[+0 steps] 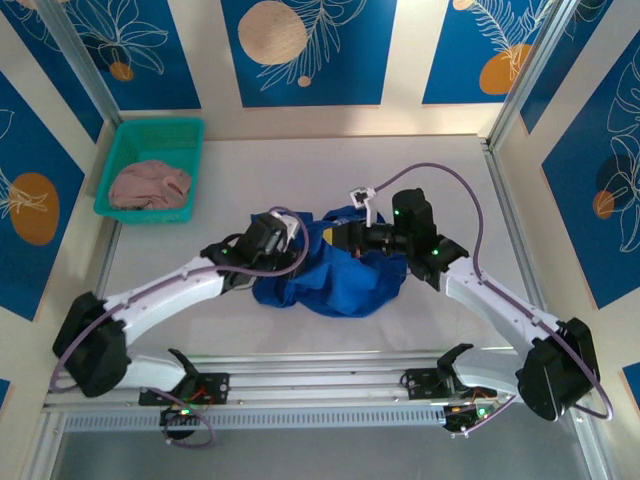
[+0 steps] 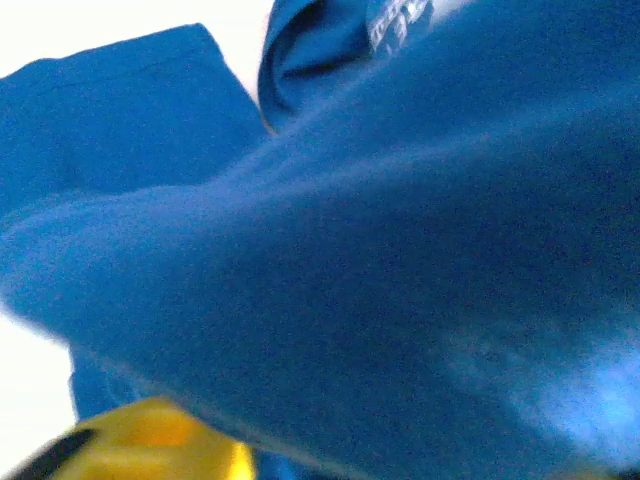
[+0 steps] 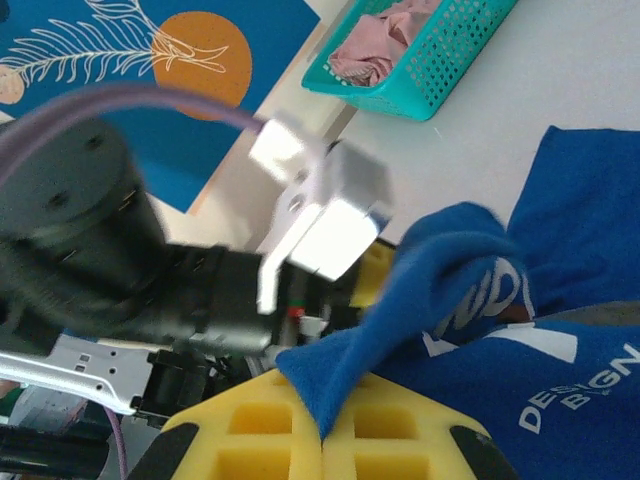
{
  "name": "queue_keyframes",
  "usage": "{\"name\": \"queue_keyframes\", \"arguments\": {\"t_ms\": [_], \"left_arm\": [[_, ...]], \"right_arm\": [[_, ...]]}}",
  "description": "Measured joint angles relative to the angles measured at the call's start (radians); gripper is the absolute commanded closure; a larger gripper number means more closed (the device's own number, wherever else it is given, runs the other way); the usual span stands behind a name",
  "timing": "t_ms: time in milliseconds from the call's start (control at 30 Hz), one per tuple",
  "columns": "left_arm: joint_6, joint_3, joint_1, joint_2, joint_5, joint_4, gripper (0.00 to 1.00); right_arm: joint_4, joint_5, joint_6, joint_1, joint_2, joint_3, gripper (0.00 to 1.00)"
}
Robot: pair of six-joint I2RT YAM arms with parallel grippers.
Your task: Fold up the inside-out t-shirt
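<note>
- One inside-out t-shirt (image 1: 340,280) lies bunched midway on the tabletop (image 1: 300,170).
- Right pincer (image 3: 322,425) pinches a fold of it (yellow pads (image 3: 255,432) pressed together).
- Left pincer (image 1: 290,235): draped in cloth, partly open; we cannot tell whether it is moving.

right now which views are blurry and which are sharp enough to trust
Left wrist: the t-shirt sits too close, soft all over, with the left edge blown out white. Right wrist: the left arm is smeared, but the shirt's white print is fairly crisp. Top external: sharp, evenly lit, only soft shadows.
</note>
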Motion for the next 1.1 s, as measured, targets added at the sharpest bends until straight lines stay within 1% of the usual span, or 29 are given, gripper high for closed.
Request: {"name": "queue_keyframes", "arguments": {"t_ms": [33,67,133,233,300,367,433,600,667,767,833,933,1067,1100], "left_arm": [[0.0,0.011,0.01,0.019,0.018,0.017,1.0],[0.002,0.019,0.019,0.027,0.052,0.034,1.0],[0.002,0.023,0.041,0.005,0.152,0.063,1.0],[-0.058,0.023,0.095,-0.098,0.377,0.125,1.0],[-0.119,0.024,0.14,-0.19,0.491,0.17,1.0],[-0.166,0.031,0.168,-0.255,0.557,0.186,1.0],[-0.204,0.048,0.18,-0.286,0.598,0.185,1.0],[-0.26,0.057,0.18,-0.282,0.655,0.169,1.0],[-0.266,0.057,0.18,-0.279,0.661,0.152,1.0],[-0.266,0.062,0.18,-0.279,0.665,0.129,1.0],[-0.266,0.071,0.18,-0.279,0.667,0.115,1.0],[-0.266,0.079,0.18,-0.279,0.671,0.106,1.0],[-0.266,0.08,0.18,-0.279,0.671,0.098,1.0],[-0.266,0.08,0.18,-0.279,0.672,0.098,1.0]], "right_arm": [[-0.014,0.005,-0.004,-0.008,-0.014,-0.004,1.0],[-0.042,0.028,-0.014,-0.016,-0.032,-0.004,1.0],[-0.143,0.134,-0.037,-0.017,-0.06,0.018,1.0],[-0.356,0.414,-0.083,0.011,-0.055,0.118,0.85],[-0.455,0.578,-0.124,0.036,-0.048,0.174,0.75],[-0.512,0.679,-0.164,0.059,-0.051,0.202,0.67],[-0.55,0.739,-0.216,0.082,-0.061,0.21,0.61],[-0.613,0.75,-0.335,0.146,-0.125,0.209,0.53],[-0.615,0.75,-0.369,0.189,-0.164,0.201,0.53],[-0.599,0.738,-0.418,0.267,-0.224,0.164,0.55],[-0.579,0.725,-0.439,0.303,-0.234,0.138,0.55],[-0.544,0.711,-0.462,0.327,-0.193,0.123,0.52],[-0.473,0.718,-0.481,0.346,-0.079,0.108,0.45],[-0.457,0.721,-0.487,0.35,-0.049,0.106,0.45]]}}
